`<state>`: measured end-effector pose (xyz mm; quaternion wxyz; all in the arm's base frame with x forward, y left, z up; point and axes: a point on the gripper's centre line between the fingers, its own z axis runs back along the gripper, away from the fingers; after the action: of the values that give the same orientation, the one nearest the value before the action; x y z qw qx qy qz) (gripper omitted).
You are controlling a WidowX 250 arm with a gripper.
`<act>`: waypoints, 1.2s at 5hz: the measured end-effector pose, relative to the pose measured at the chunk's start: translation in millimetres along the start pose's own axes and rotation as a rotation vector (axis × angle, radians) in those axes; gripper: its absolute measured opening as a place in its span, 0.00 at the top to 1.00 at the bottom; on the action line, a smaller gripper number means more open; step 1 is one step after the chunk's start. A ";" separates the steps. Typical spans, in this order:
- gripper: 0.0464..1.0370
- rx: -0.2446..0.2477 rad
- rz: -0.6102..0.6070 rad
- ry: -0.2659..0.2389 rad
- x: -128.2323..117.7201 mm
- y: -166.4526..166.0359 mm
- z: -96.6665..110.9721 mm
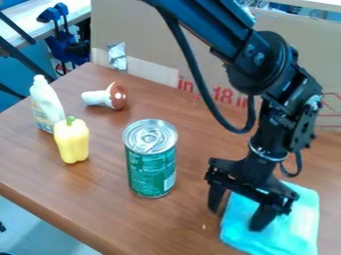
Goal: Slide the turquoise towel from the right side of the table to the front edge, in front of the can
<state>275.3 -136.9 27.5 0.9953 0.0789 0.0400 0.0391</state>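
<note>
"In the camera view, where is the claw (237,210)?"

"Low on the right, at the end of the black arm (283,94), which comes in from the top edge. It points down over the turquoise cloth (297,219)."

"Is it pinching anything?"

"No, its two fingers are spread well apart. One is by the cloth's left edge, the other over the cloth itself. I can't tell whether either one touches the fabric."

"And how does the cloth lie?"

"Flat on the brown wooden counter (193,226), near the lower right corner of the view."

"What's nearest to it?"

"A green can (152,169) with a silver top, upright, left of the claw and apart from it."

"Anything farther left?"

"A yellow bell pepper (72,142), stem up, just beside a white bottle (47,102) that also stands upright. Behind them a toy mushroom (106,97) lies on its side, its spotted brown cap toward the right."

"And at the back?"

"A big cardboard sheet (150,37) with red print, and a shiny silver patch (117,56) near its left end. Past the counter, at the upper left, there are blue clamps (59,32)."
</note>
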 end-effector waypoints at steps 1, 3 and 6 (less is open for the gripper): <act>0.04 0.014 -0.030 0.039 -24.7 1.5 -3.9; 0.04 0.026 -0.128 0.069 -71.6 0.4 -5.9; 0.04 -0.199 -0.112 -0.194 -40.4 39.5 87.1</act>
<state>239.7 -114.8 122.5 0.9980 -0.0192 -0.0562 -0.0203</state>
